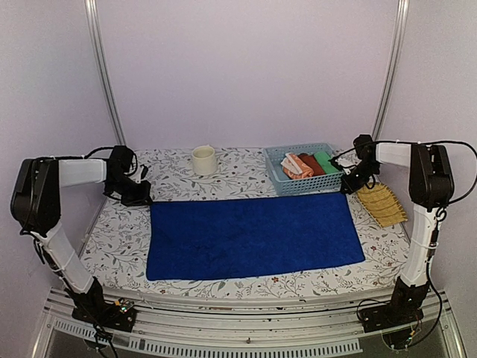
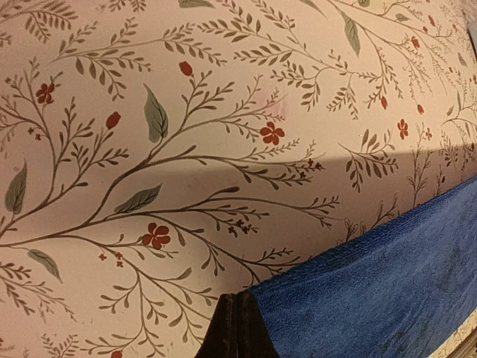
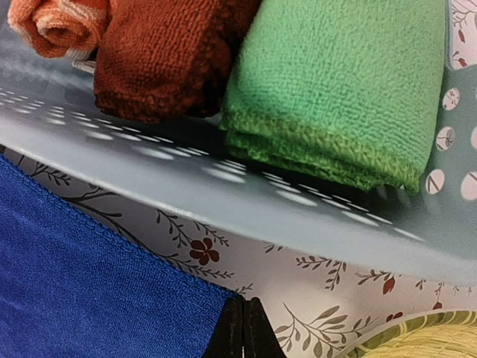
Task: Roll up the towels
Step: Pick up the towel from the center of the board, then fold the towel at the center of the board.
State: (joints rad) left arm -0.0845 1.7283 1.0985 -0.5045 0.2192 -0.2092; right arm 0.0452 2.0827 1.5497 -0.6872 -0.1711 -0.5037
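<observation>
Two pinches: left gripper (image 2: 237, 300), right gripper (image 3: 244, 303) (blue towel (image 1: 253, 235) corners)

I can read nothing in any of my three views: no letters, numbers, labels or brand marks; the only print is the twig, leaf and red-flower pattern on the surface (image 1: 119, 239); the orange towel (image 3: 52, 26) carries white shapes, but they form no writing.
</observation>
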